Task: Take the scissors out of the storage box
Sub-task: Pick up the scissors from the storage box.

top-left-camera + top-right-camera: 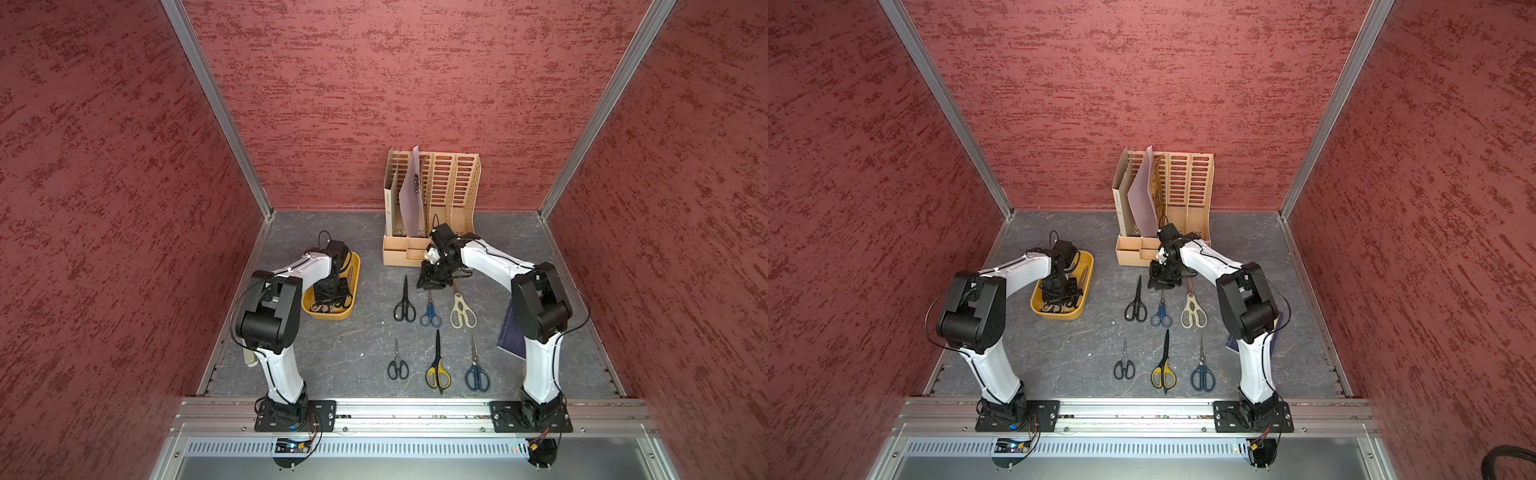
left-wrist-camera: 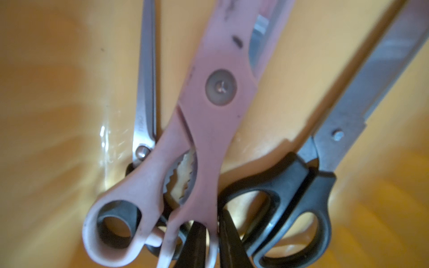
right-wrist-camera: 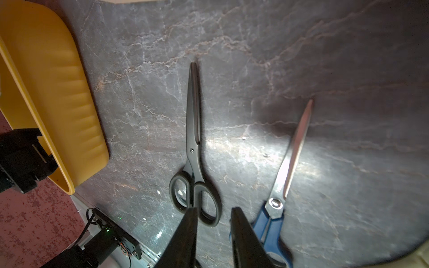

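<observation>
Left wrist: storage box (image 2: 58,92) holds 3: pale shears (image 2: 216,104) over 2 black-handled scissors (image 2: 290,190). Left gripper (image 2: 210,222) parted around shears' handle. Both top views: 6 more scissors (image 1: 437,370) on table (image 1: 332,353), two rows of three, bare strip between rows and box. Right gripper (image 3: 214,210) parted, empty, over back row

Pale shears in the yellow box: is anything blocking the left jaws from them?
Nothing visible. The pale shears lie on top of the black-handled scissors in the storage box, and the left gripper has its jaws around one handle.
</observation>
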Controlling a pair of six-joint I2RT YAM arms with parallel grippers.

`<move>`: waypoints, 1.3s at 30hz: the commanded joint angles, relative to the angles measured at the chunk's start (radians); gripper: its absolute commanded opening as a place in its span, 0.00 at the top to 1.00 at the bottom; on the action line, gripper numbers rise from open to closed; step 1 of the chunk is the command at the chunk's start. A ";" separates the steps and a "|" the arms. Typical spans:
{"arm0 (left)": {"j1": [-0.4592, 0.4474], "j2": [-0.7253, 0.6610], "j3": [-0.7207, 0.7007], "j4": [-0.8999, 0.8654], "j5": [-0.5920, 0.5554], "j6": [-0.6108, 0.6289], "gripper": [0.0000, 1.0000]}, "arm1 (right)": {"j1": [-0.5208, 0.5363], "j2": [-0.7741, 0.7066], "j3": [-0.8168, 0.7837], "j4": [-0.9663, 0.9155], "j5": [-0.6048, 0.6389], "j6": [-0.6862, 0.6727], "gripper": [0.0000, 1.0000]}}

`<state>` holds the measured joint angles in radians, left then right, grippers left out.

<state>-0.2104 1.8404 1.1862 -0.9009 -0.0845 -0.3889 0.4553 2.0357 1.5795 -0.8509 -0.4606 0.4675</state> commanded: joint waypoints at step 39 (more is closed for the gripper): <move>0.049 -0.027 -0.023 0.021 0.017 0.025 0.76 | -0.006 0.007 0.022 -0.005 0.000 0.015 0.71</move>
<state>-0.1661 1.8118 1.1801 -0.8963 -0.0612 -0.3603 0.4553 2.0373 1.5814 -0.8505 -0.4606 0.4965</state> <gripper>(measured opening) 0.243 0.292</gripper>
